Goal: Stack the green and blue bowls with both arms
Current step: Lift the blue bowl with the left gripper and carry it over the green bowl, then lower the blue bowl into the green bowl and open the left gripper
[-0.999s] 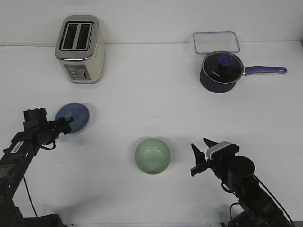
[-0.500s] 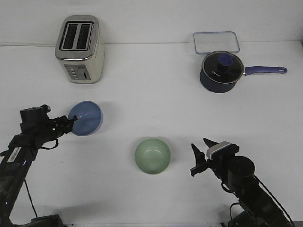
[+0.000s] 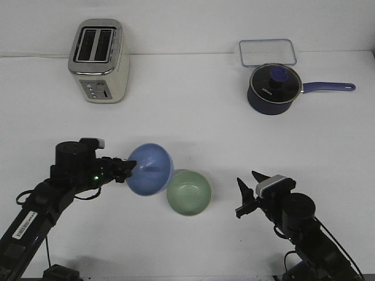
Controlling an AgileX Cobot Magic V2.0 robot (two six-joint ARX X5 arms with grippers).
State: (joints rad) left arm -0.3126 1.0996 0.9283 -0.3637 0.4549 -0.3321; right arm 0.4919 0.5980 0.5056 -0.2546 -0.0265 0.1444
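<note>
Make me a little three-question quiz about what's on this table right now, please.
1. True or false: the left gripper holds the blue bowl by its rim.
2. Which is nearest the green bowl: A) toaster, B) blue bowl, C) saucepan?
3. Fill in: the right gripper is open and holds ____.

Key
1. True; the bowl is tilted, its hollow facing the camera.
2. B; in the front view its edge overlaps the green bowl's rim.
3. Nothing.
</note>
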